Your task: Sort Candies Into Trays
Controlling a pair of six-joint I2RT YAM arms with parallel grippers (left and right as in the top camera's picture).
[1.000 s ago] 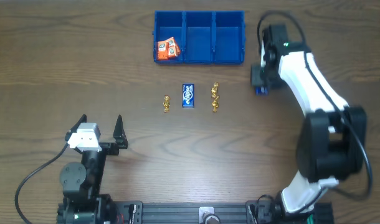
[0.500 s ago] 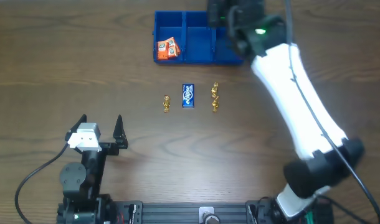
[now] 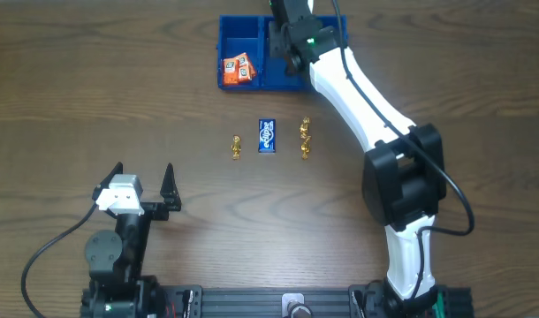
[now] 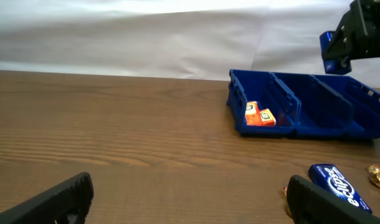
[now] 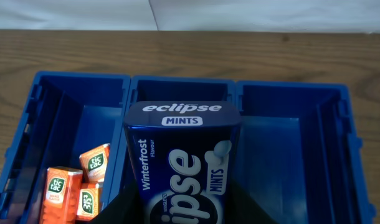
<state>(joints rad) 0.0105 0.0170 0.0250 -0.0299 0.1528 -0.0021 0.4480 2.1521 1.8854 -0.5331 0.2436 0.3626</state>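
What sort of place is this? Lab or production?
Probably a lab test bench: plain wood-grain table, white backdrop behind it, and a small staged set, a blue three-compartment tray plus a few candies.

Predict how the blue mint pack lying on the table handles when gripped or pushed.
The blue mint pack looks flat and hard-sided: probably stiff, not floppy. Lying flat, it should slide if pushed, not roll or tip. Its glossy surface may slip in a light grasp.

Small orange boxes (image 3: 238, 68) are lying in the blue tray's (image 3: 252, 86) left compartment; a mint tin (image 5: 180, 162) is hanging upright above the middle one.
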